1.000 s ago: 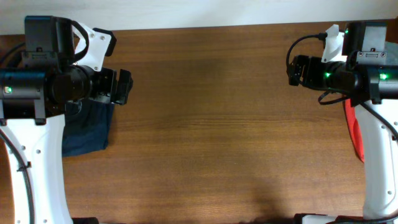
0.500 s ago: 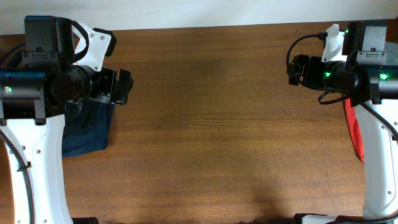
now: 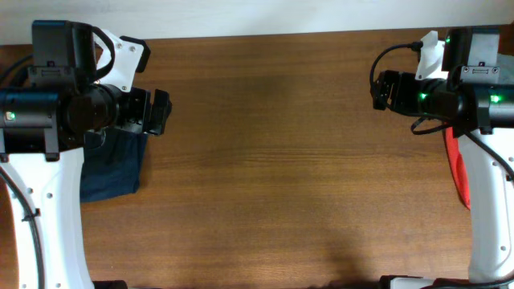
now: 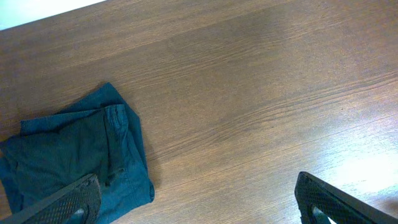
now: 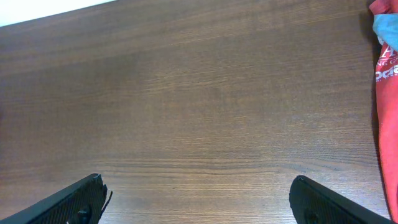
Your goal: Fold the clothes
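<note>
We see both arms over the brown table (image 3: 281,177). The left gripper (image 4: 198,200) has its fingers spread wide. The dark navy garment (image 4: 68,155) lies crumpled on the wood just beside one finger, which hides part of it in the wrist view. The right gripper (image 5: 199,199) is spread wide as well, over plain wood. The red garment (image 5: 387,124), with white print, lies off to the side of it, beyond one finger. A bit of light blue cloth (image 5: 387,28) touches the red garment's far end.
</note>
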You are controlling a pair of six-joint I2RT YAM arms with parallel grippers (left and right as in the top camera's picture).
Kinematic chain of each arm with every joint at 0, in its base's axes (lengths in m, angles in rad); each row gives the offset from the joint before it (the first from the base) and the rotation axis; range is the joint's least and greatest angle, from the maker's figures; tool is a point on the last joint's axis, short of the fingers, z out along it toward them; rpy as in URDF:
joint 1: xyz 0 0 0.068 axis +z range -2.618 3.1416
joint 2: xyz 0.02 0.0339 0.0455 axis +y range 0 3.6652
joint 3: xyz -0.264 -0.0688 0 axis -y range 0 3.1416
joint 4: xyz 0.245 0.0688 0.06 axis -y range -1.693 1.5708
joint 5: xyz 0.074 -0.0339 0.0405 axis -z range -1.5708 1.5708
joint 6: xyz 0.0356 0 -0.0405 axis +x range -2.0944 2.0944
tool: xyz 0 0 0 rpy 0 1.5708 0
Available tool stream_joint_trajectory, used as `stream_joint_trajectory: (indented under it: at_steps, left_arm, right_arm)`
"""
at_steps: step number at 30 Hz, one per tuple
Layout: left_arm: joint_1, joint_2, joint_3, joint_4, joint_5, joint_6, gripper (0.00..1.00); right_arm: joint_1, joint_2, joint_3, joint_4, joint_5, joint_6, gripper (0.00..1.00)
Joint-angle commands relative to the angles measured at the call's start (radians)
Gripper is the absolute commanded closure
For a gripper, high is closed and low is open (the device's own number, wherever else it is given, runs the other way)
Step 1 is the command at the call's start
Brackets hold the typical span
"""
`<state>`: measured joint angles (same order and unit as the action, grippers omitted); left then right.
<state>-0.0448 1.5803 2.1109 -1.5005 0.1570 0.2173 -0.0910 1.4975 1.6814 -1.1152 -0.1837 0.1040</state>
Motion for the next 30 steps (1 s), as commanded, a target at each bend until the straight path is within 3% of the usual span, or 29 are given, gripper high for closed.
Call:
stream_joint_trajectory:
  at_steps: [1, 30]
  left_arm:
    - [-0.003, 0.002, -0.002, 0.002, -0.005, 0.009, 0.01]
    - [-0.003, 0.002, -0.002, 0.002, -0.005, 0.009, 0.01]
  right_arm:
    - [-0.001, 0.003, 0.011, 0.003, 0.012, -0.002, 0.01]
    - [-0.002, -0.013, 0.011, -0.006, 0.014, -0.003, 0.01]
